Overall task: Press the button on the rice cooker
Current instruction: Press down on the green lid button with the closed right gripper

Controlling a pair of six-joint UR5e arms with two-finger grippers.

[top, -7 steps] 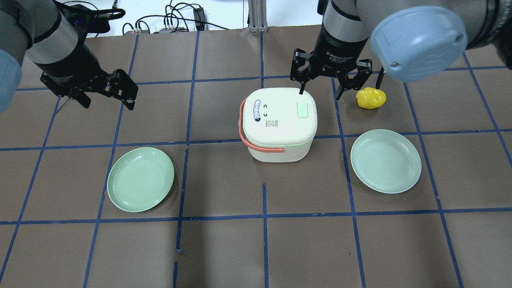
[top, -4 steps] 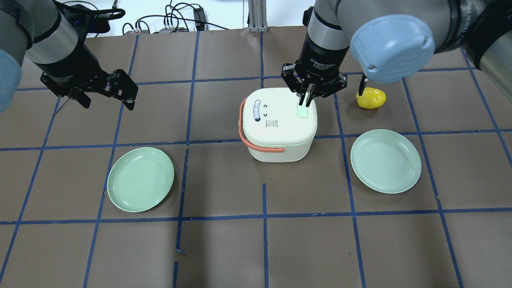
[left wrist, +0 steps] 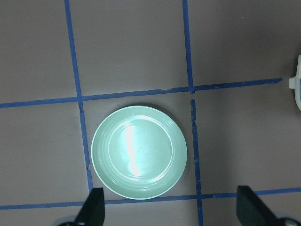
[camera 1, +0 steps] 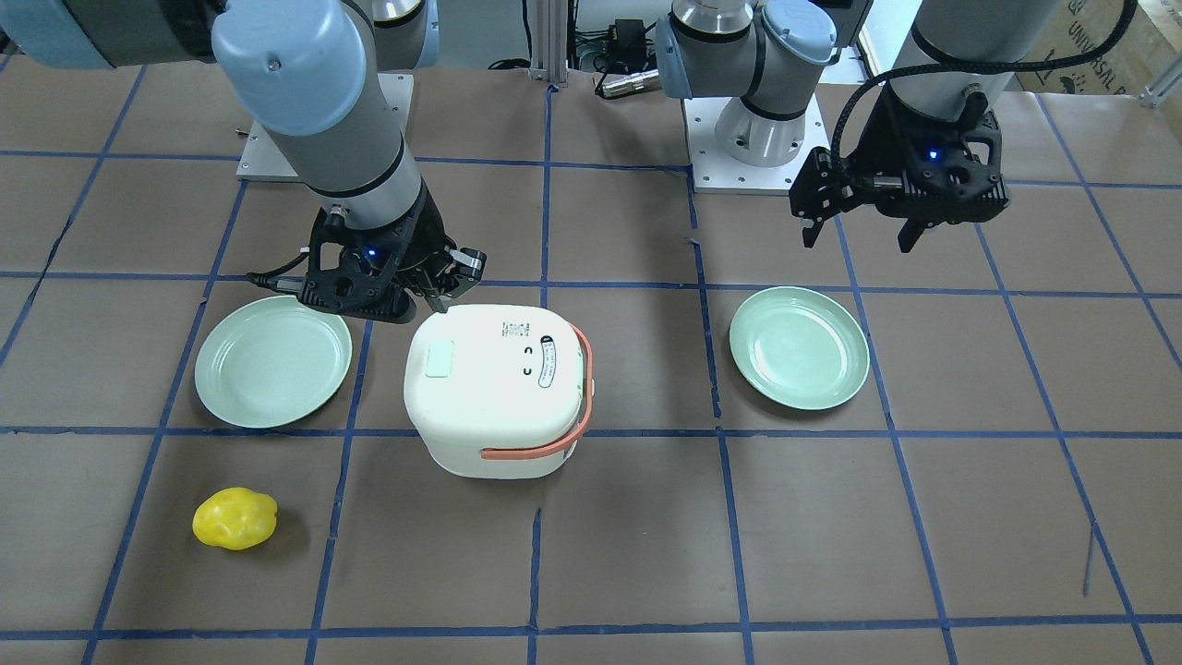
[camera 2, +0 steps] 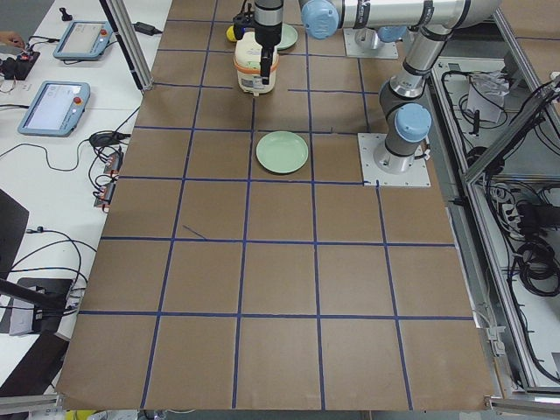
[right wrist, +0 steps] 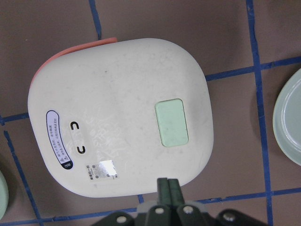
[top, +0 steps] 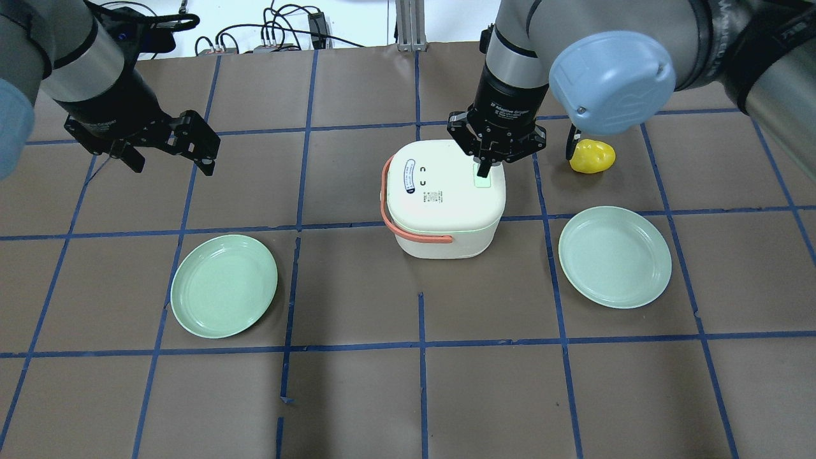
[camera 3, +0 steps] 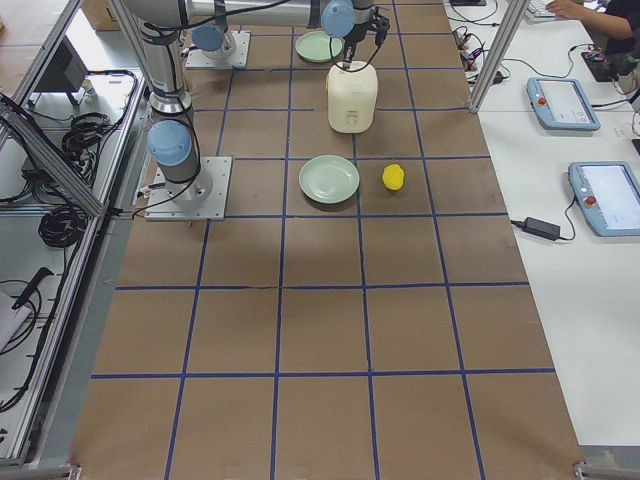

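Upper centre: right fingers pressed together as one tip over pale green rectangular button on white plastic rice cooker, for pushing; left fingers spread, upper left

Right arm: extended forward over the table's middle, wrist vertical, tool end pointing straight down.
Right gripper: both fingers pressed together into one narrow tip, aimed downward.
Left arm: drawn off to its own side, wrist vertical, well apart from the right arm.
Left gripper: raised, fingers spread wide, nothing between them.
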